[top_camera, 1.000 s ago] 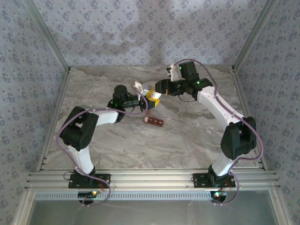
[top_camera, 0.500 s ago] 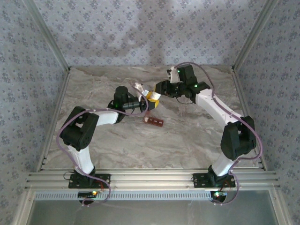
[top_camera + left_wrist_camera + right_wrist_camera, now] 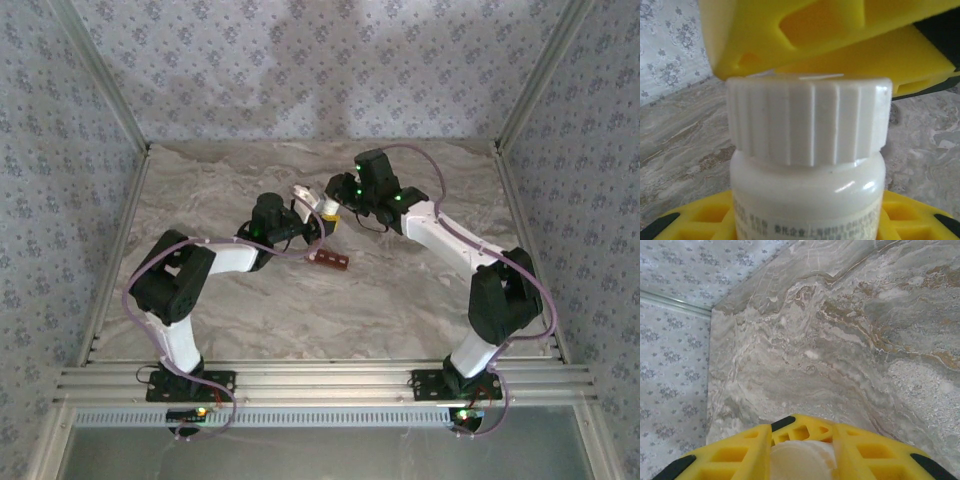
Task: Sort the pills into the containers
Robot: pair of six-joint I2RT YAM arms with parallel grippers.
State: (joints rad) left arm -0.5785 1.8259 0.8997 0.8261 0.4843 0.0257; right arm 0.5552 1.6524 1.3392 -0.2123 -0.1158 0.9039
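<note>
A small white bottle (image 3: pixel 807 200) with a ribbed white cap (image 3: pixel 807 120) stands between the yellow fingers (image 3: pixel 695 222) of my left gripper (image 3: pixel 807 227), which is shut on its body. My right gripper (image 3: pixel 802 457) comes onto it from above. Its yellow fingers (image 3: pixel 730 455) are part open on either side of the cap (image 3: pixel 800 462). In the top view both grippers meet at the table's middle, left gripper (image 3: pixel 312 224) and right gripper (image 3: pixel 330 208). The containers (image 3: pixel 330 259), a dark red-brown strip, lie on the table just in front of them. The pills are out of view.
The marble tabletop (image 3: pixel 400 290) stretches open to the right and front of the strip. Patterned walls (image 3: pixel 300 70) and metal corner posts (image 3: pixel 95 75) close in the back and sides. Cables loop off both arms.
My right gripper has swung left and down onto the bottle and partly closed over its cap. The left gripper, still holding the bottle, has moved slightly down.
</note>
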